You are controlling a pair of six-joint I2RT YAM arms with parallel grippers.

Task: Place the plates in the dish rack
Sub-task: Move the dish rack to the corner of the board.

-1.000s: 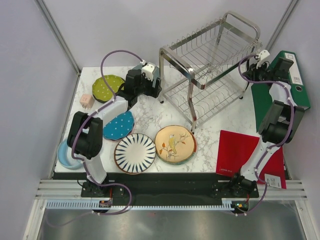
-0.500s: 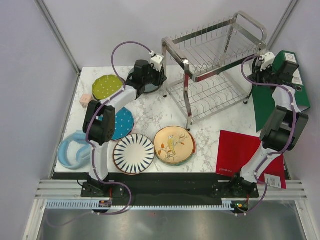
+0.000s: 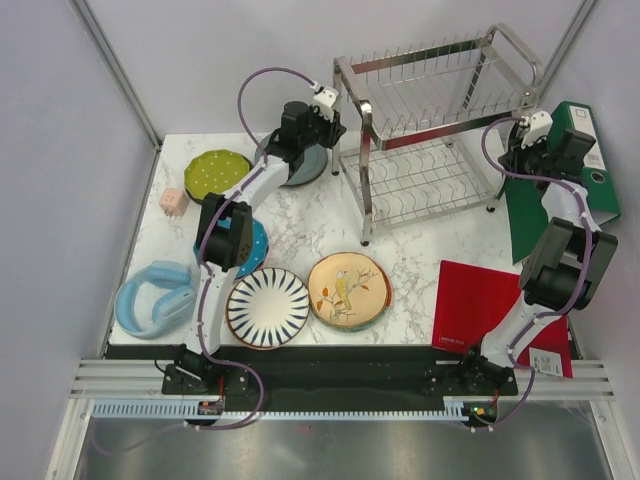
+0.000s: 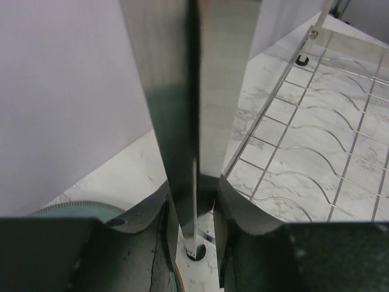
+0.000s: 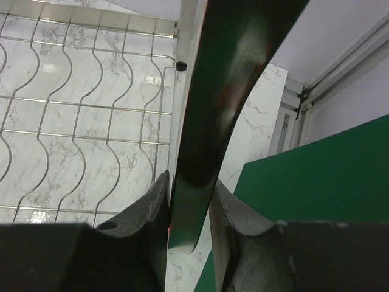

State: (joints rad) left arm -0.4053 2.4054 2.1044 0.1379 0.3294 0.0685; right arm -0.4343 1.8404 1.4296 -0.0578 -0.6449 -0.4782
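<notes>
The dish rack (image 3: 440, 130) is standing upright at the far right of the table (image 3: 300, 225), its long axis running left to right. The left gripper (image 4: 194, 204) is clenching its left post, and the right gripper (image 5: 189, 198) is clenching its right post. The plates (image 3: 350, 288) are lying flat on the white marble, and grey walls (image 3: 60, 150) are enclosing it.

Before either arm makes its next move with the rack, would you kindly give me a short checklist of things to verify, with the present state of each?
1. The left gripper is clamped on a dish rack post: ok.
2. The right gripper is clamped on the opposite post: ok.
3. Rack slots are free of plates: ok, none loaded.
4. All rack feet are down: cannot tell.
5. The grey plate is clear of the rack's left foot: ok, the plate sits just beside it.
6. The green binder is clear of the rack: cannot tell, they sit very close.
</notes>
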